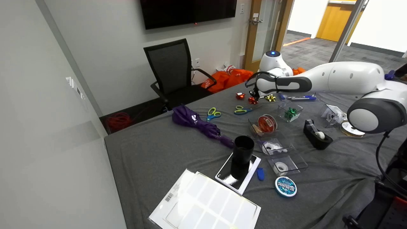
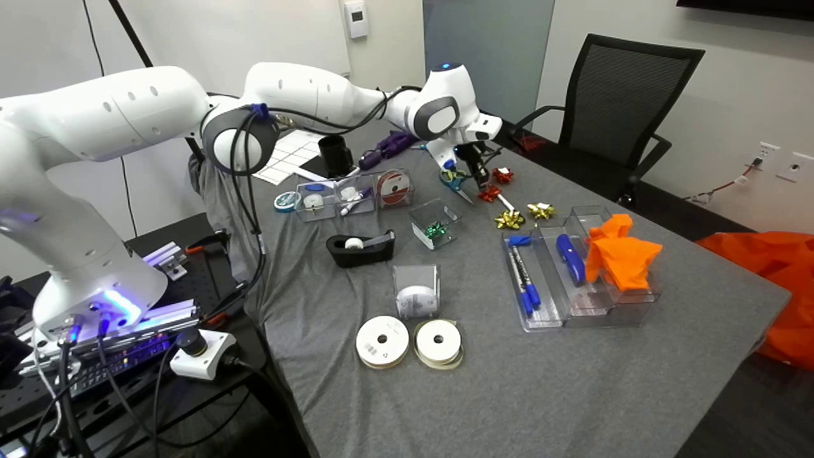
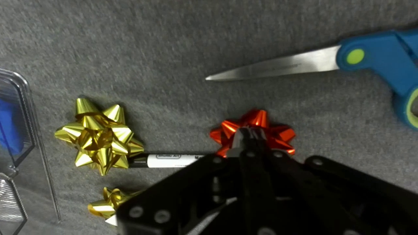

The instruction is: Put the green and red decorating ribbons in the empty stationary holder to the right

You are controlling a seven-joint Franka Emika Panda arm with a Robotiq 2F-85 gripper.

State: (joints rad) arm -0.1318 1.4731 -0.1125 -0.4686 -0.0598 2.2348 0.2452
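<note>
Red bow point(image 3: 256, 119): I am gripping it between closed fingers point(image 3: 241, 140), close to the edge of the table point(image 2: 547, 381) nearest the chair point(image 2: 629, 95). A second red bow point(image 2: 502, 175) is lying nearer that edge; farther in, in both exterior views, a green bow point(image 2: 435, 230) is sitting inside a clear box point(image 2: 446, 212).

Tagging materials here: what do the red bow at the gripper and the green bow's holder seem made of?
Red bow: probably metallic film ribbon, glossy; its folded loops throw bright highlights. Holder: likely clear hard plastic, smooth; the green bow shows through its walls, though glass isn't excluded.
</note>
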